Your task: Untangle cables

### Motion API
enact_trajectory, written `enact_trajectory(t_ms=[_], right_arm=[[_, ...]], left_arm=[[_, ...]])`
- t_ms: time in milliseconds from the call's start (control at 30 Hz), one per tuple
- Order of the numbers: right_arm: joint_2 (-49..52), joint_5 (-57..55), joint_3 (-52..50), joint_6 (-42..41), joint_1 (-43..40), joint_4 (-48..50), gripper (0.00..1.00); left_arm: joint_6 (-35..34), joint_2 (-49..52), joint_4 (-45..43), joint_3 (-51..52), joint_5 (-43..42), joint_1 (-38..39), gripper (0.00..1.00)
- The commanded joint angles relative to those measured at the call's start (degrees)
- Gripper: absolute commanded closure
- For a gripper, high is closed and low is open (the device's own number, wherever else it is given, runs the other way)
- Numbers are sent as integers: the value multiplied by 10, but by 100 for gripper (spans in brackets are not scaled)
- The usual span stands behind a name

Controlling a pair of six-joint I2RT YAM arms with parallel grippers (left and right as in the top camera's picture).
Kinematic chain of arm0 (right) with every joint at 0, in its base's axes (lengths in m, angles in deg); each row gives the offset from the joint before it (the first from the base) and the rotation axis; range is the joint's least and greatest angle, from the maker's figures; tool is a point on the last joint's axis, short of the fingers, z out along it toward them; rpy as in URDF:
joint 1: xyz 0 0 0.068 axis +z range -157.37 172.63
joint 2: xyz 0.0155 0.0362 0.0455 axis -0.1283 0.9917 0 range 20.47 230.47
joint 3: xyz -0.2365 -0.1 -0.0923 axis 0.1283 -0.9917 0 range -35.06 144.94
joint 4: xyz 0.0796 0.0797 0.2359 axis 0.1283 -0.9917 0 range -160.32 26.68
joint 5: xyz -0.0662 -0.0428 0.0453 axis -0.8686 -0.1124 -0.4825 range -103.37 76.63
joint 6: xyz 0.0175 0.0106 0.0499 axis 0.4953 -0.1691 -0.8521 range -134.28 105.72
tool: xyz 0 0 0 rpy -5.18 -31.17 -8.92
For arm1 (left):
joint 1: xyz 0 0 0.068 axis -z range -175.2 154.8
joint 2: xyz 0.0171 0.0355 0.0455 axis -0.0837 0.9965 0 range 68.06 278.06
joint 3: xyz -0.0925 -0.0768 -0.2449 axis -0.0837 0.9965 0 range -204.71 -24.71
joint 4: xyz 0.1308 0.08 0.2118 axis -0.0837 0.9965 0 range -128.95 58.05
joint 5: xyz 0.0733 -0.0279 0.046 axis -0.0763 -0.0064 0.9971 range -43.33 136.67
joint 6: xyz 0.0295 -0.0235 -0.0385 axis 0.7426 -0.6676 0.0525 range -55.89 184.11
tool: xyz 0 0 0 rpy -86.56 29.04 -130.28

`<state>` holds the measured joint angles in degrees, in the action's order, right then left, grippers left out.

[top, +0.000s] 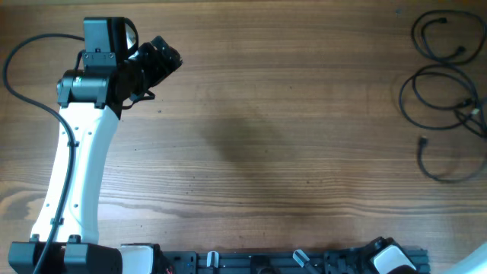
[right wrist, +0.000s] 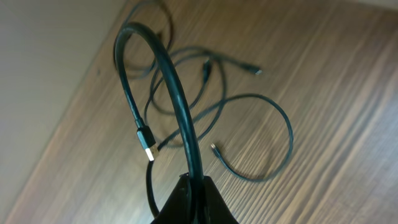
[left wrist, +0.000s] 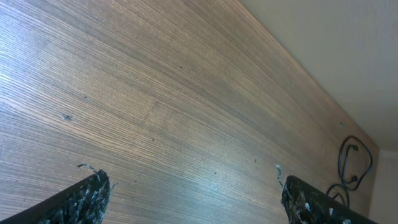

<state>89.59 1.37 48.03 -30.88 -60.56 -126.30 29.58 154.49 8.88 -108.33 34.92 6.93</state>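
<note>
Three thin black cables lie in loose loops at the table's right end: one at the back (top: pixel 441 38), one in the middle (top: pixel 436 93), one nearer the front (top: pixel 449 166). My right gripper (right wrist: pixel 193 198) is shut on one black cable (right wrist: pixel 180 106), which arches up and ends in a metal-tipped USB plug (right wrist: pixel 148 148). Other loops (right wrist: pixel 277 146) lie on the wood beyond it. This gripper is out of the overhead view. My left gripper (top: pixel 163 57) is open and empty at the back left, far from the cables. Its fingers (left wrist: pixel 196 190) frame bare wood, with a cable loop (left wrist: pixel 354 163) in the distance.
The wooden table (top: pixel 251 137) runs to its right edge just past the cables. The left arm's white link (top: pixel 76 175) and its thick black cable (top: pixel 23 53) cover the left side. The arm bases (top: pixel 266 260) stand along the front edge.
</note>
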Motion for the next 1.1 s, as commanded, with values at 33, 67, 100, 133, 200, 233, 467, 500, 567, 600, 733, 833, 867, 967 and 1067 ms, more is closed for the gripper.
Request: enact_trajectory(t_ms=[33,67,100,133,200,233,467,500,567,600,733,833,867,967,1067], right_arm=[[5,-5,17,-8,-39,23,96],[11,-19,17,-16,-39,22,96],[18,-28,17,-18,-39,21,96],[24,-33,17,-18,-39,20,96],[43,-40,17,-18,-39,21,96],[53,-40,17,-18,-39,21,95],[129,-9,17,-7,-38,10,36],[138,5,17,7,-36,9,33],[147,18,17,17,-28,7,28],[149,25,17,21,-22,5,28],[147,77,17,64,20,3,25],[143,115,17,108,70,-2,22],[141,129,17,128,100,-3,22],[136,132,17,137,171,-7,21],[128,132,18,141,253,-3,20]], left_arm=[[13,6,0,0,11,-1,10],[13,6,0,0,11,-1,10],[13,6,0,0,11,-1,10],[13,6,0,0,11,-1,10],[13,6,0,0,11,-1,10],[13,6,0,0,11,-1,10],[13,6,0,0,11,-1,10],[13,6,0,0,11,-1,10],[13,6,0,0,11,-1,10],[13,6,0,0,11,-1,10],[13,6,0,0,11,-1,5],[13,6,0,0,11,-1,0],[13,6,0,0,11,-1,0],[13,6,0,0,12,-1,0],[13,6,0,0,12,-1,0]])
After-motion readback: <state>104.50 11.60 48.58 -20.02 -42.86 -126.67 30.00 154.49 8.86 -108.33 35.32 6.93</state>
